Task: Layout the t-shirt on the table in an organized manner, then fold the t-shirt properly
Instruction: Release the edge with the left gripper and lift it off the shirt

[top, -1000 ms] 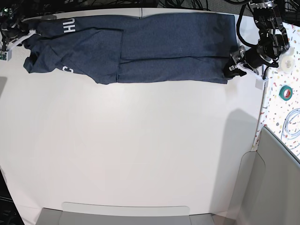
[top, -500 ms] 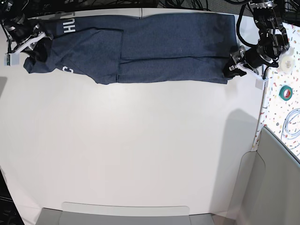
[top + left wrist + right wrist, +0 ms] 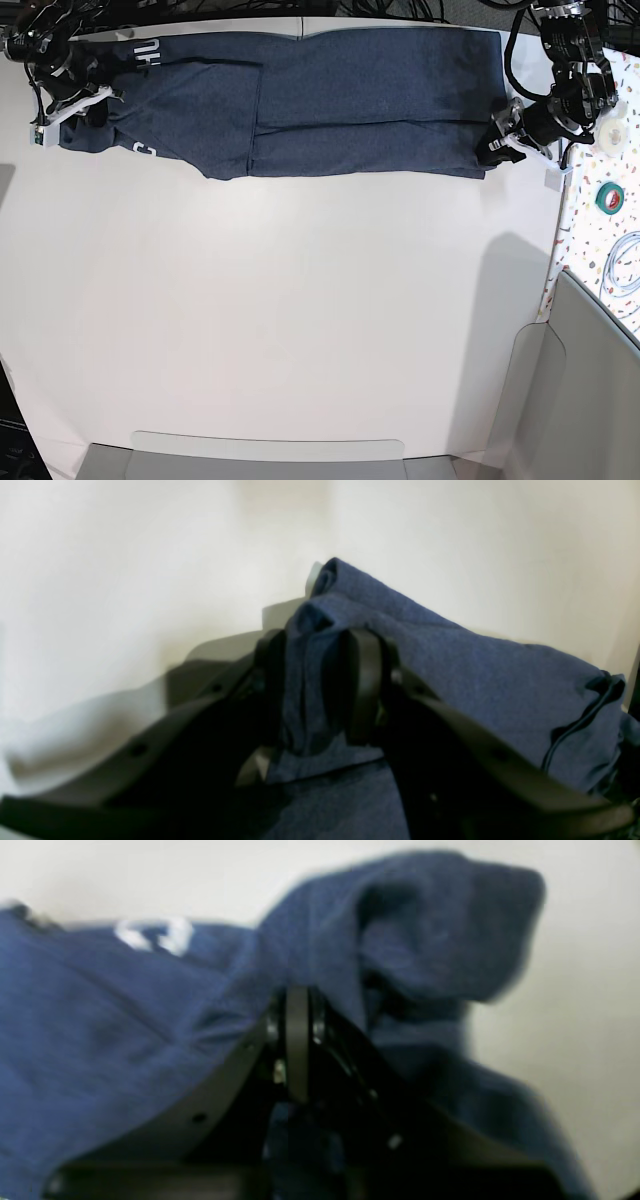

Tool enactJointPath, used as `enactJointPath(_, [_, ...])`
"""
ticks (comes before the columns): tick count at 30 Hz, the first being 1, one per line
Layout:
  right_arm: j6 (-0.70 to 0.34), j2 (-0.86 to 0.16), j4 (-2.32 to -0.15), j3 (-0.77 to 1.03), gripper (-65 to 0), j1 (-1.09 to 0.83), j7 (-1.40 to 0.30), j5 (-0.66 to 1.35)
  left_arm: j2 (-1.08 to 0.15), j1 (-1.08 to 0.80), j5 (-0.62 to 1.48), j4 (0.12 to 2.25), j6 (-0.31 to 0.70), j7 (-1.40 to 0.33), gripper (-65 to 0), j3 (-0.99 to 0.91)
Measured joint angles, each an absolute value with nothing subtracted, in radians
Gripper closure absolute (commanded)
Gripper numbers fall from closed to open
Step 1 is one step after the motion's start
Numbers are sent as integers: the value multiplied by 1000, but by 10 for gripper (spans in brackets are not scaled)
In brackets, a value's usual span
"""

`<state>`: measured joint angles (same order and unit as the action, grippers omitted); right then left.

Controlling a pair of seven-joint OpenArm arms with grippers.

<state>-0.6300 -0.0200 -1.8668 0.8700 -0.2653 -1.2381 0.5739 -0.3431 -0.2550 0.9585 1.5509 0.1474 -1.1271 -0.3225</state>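
Since the earlier frames, the right gripper (image 3: 88, 100) has carried the lettered end of the t-shirt (image 3: 330, 100) inward along the desk (image 3: 300, 320), its jaws clenched on a fold of cloth. Opposite, the left gripper (image 3: 497, 140) pinches the hem corner between part-spread jaws. Between both jaws the shirt lies doubled at the desk's far edge, so layout appears unfinished.
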Motion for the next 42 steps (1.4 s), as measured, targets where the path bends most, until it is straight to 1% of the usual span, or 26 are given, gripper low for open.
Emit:
enactJointPath(3, [-630,-47,-1868,988,0,-255,-1227,473,-342,-258,958,1550,148,-1112,-199,-323])
enactJointPath(6, [-630,-63,-1867,1080,0,-251,-1238,432,-342,-257,982,1518,152,-1089,-199,-323])
enactJointPath(12, [-629,-63,-1868,1157,0,-231,-1230,422,-342,-254,984,1508,159,-1090,-199,-323])
enactJointPath(16, [-629,-51,-1868,1158,0,-243,-1237,470,-344,-252,981,1518,157,-1093,-209,-336])
enactJointPath(21, [-632,-34,-1869,1155,0,-246,-1237,482,-339,-270,918,1590,131,-1142,-286,-471])
enactJointPath(23, [-632,-37,-1869,1156,0,-246,-1237,481,-342,-292,912,1591,128,-1140,-307,-523])
enactJointPath(28, [-633,-38,-1869,1155,0,-244,-1237,480,-337,-323,917,1588,134,-1166,-319,-599])
enactJointPath(30, [-633,-38,-1869,1155,0,-243,-1237,481,-333,-336,966,1585,134,-1198,-320,-626])
enactJointPath(33, [-633,-39,-1869,1108,0,-243,-1237,476,-330,-374,1115,1550,136,-1215,-320,-638])
enactJointPath(35, [-633,-38,-1869,1077,0,-244,-1237,485,-330,-380,1200,1522,143,-1256,-320,-637])
enactJointPath(38, [-633,-38,-1869,1058,0,-244,-1237,485,-324,-374,1243,1508,143,-1299,-320,-635])
enactJointPath(42, [-633,-38,-1869,1056,0,-244,-1236,482,-293,-374,1262,1508,148,-1313,-320,-635])
